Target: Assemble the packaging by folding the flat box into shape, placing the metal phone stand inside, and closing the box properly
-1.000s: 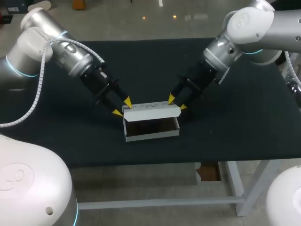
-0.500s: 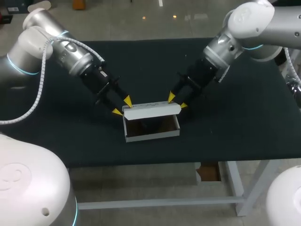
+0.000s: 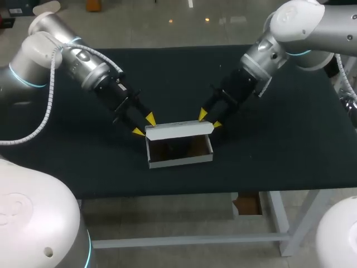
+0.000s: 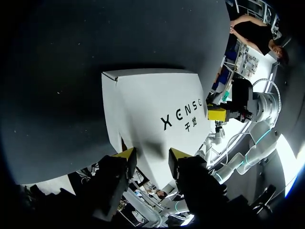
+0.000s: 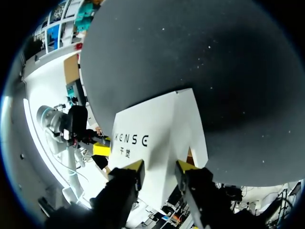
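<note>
On the black table (image 3: 67, 167), left gripper (image 3: 144, 125) and right gripper (image 3: 210, 119) each pinch the white box's (image 3: 179, 158) black-lettered lid (image 3: 179, 130) between half-spread fingers.

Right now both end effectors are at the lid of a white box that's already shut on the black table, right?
Not shut. The head view shows the white box open, its lid raised at the back and the dark inside showing. The left end effector and right end effector are at the lid's ends, on the black table.
</note>
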Available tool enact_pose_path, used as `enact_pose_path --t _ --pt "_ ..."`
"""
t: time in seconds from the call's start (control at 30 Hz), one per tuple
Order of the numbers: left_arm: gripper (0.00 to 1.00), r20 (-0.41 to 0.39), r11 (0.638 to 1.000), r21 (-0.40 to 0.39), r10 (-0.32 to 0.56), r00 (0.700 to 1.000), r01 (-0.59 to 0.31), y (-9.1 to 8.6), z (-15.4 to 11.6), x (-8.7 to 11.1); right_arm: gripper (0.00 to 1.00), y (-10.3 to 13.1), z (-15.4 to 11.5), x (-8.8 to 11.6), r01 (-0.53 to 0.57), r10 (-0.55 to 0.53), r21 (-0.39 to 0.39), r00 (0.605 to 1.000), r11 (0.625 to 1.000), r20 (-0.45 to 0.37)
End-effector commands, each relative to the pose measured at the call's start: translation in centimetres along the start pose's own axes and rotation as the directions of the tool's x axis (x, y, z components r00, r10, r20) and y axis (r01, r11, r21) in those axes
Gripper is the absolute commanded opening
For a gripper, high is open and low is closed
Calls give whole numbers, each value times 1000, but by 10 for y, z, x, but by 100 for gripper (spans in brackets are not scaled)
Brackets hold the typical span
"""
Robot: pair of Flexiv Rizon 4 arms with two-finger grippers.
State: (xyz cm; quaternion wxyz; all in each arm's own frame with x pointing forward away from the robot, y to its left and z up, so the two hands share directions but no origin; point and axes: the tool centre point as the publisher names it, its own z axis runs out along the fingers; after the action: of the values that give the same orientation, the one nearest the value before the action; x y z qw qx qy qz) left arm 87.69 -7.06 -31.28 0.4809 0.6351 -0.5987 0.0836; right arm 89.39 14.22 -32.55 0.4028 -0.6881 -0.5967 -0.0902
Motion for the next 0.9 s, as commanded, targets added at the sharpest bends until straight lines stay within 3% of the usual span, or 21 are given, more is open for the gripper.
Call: enact_pose_path --t 0.03,0.9 --pt "47 -1 1000 -18 -1 1000 1 -6 1 4 44 4 2 5 1 -1 18 1000 1000 -3" --pt "46 -19 999 -48 -25 1000 24 -8 -5 7 44 6 1 8 -1 1 40 1000 999 -12"
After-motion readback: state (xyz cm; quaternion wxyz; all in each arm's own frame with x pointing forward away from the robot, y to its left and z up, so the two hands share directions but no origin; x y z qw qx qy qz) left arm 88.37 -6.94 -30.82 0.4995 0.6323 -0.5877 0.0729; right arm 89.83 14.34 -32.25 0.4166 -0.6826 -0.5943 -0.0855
